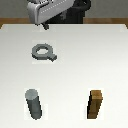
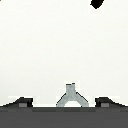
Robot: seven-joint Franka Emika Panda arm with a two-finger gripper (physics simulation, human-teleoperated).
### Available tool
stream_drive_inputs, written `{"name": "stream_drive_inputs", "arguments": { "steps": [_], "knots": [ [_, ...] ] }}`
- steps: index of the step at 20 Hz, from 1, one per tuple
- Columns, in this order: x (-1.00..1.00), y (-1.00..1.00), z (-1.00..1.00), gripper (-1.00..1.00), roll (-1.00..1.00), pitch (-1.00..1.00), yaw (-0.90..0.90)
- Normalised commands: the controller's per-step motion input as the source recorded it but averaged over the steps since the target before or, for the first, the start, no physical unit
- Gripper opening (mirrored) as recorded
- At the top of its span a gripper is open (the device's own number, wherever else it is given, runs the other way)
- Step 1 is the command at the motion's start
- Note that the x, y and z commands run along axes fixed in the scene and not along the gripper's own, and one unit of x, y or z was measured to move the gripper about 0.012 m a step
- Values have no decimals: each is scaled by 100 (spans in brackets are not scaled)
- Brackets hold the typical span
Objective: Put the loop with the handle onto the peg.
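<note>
The gripper hangs above the far edge of the white table; its fingers stand apart. The loop with the handle lies flat just ahead of and below it, untouched, tab pointing toward the exterior view's right. The peg stands upright well beyond the loop, the brown block apart beside it. Open surface lies between.

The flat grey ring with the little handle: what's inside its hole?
Only white table shows through the flat grey ring. The dark grey round peg stands apart, nearer the camera.
</note>
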Motion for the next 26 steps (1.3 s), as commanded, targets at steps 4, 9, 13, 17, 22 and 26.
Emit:
{"name": "stream_drive_inputs", "arguments": {
  "steps": [4, 9, 13, 17, 22, 26],
  "knots": [
    [0, -25, -25, 100, 0, 0, 0],
    [0, 0, -60, 100, 0, 0, 0],
    [0, 0, -100, 100, 0, 0, 0],
    [-6, 0, -75, 100, 0, 0, 0],
    [0, 0, -60, 100, 0, 0, 0],
    [0, 0, -75, -100, 0, 0, 0]
  ]
}}
